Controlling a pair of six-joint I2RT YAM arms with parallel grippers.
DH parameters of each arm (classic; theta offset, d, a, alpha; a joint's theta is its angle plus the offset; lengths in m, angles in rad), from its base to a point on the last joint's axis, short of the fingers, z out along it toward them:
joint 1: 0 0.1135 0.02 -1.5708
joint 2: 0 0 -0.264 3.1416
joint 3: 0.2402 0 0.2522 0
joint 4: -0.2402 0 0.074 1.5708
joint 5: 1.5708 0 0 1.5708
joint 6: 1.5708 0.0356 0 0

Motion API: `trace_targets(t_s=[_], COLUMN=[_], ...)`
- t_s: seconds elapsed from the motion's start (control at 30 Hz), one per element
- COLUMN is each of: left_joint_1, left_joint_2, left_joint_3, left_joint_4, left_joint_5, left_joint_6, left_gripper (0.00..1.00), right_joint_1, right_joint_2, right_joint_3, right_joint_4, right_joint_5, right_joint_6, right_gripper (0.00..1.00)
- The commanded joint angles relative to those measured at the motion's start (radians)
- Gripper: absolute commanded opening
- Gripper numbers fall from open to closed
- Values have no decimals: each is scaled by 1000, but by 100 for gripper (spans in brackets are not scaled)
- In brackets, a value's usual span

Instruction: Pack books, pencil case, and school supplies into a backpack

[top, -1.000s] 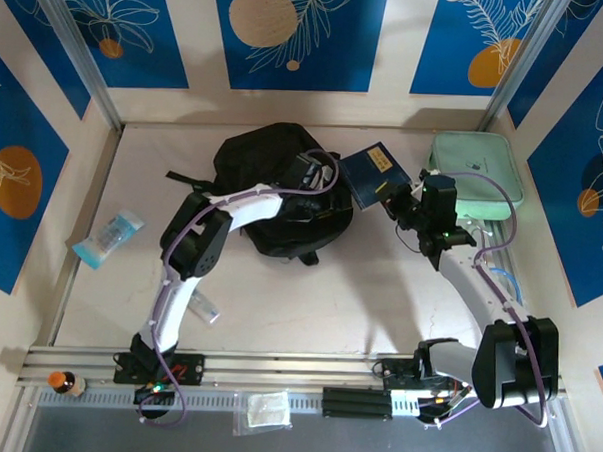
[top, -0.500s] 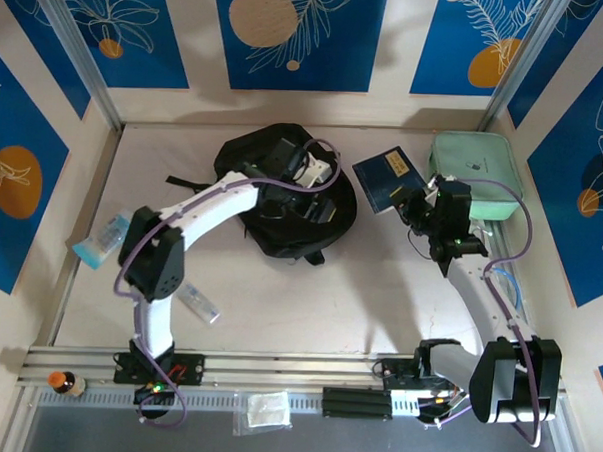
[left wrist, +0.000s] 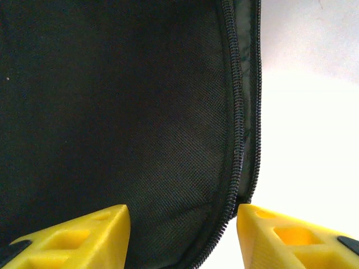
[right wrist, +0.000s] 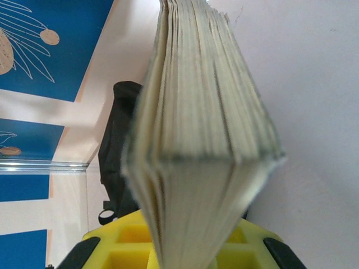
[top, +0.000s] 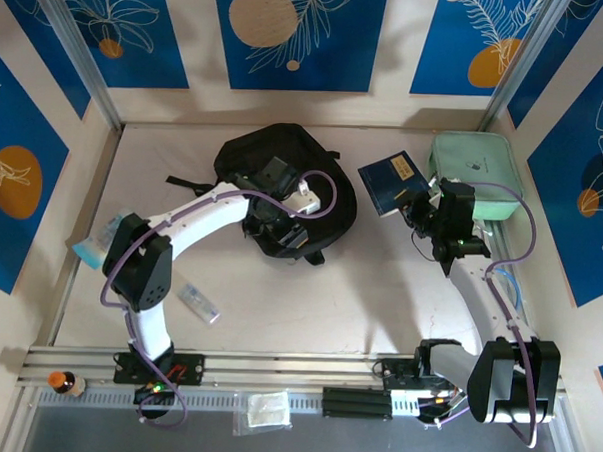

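Note:
The black backpack (top: pixel 289 160) lies at the back middle of the table. My left gripper (top: pixel 272 217) hovers over its near side, jaws apart, one yellow finger (left wrist: pixel 73 241) on the black fabric and the other beside the zipper rim (left wrist: pixel 238 140). My right gripper (top: pixel 414 206) is shut on the dark-blue books (top: pixel 391 183), held tilted just right of the backpack; their page edges (right wrist: pixel 202 112) face the right wrist camera. The mint-green pencil case (top: pixel 479 172) lies flat at the back right. The school supplies, a small clear box (top: pixel 197 302), sit near the left arm's base.
A light-blue see-through packet (top: pixel 106 239) lies by the left wall. A small brown bottle (top: pixel 64 383) and a clear bag (top: pixel 265 409) rest on the front rail. Blue-patterned walls enclose the table on three sides.
My left gripper has drawn back across the backpack toward its near edge, and its jaws have narrowed. My right gripper has carried the books slightly to the right.

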Motion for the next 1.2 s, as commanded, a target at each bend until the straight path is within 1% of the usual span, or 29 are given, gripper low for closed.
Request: trace_targets(t_s=[0.0, 0.1, 0.23, 0.27, 0.3, 0.4, 0.47, 0.53, 0.67, 0.77, 0.8, 0.9, 0.97, 1.07, 1.17], left_joint_1=[-11, -10, -11, -11, -11, -10, -10, -10, -10, -11, -11, -10, -11, -12, -12], left_joint_2=[38, 51, 66, 70, 70, 70, 71, 79, 99, 107, 108, 113, 117, 121, 111], left_joint_3=[33, 42, 54, 57, 61, 65, 71, 80, 93, 105, 106, 108, 110, 111, 116], left_joint_4=[-45, -50, -32, -34, -35, -54, -66, -84, -107, -129, -126, -119, -122, -122, -121], left_joint_5=[17, 14, 7, 5, 10, 36, 51, 69, 59, 97, 94, 68, 70, 51, 40], left_joint_6=[60, 67, 54, 53, 53, 79, 92, 109, 121, 137, 138, 136, 143, 146, 147], left_gripper=[51, 48, 37, 36, 35, 44, 46, 47, 47, 47, 46, 43, 40, 32, 21], right_joint_1=[-6, -6, -6, -6, -6, -8, -7, -9, -9, -9, -9, -10, -12, -12, -15], right_joint_2=[-28, -29, -28, -28, -29, -31, -31, -31, -31, -31, -31, -32, -32, -32, -36], right_joint_3=[-5, -4, -5, -6, -6, -8, -8, -10, -14, -16, -16, -16, -16, -15, -16], right_joint_4=[15, 12, 10, 10, 11, 8, 5, 5, 8, 8, 6, 3, 2, 1, -3], right_joint_5=[1, 2, 2, 2, 2, 2, 2, 2, 0, 1, 1, 1, 1, -1, -1], right_joint_6=[-13, -14, -11, -11, -11, -12, -14, -15, -9, -8, -7, -7, -7, -6, -8], right_gripper=[4, 4, 4, 4, 4, 4, 4, 4, 4, 4, 4, 4, 4, 4, 4])
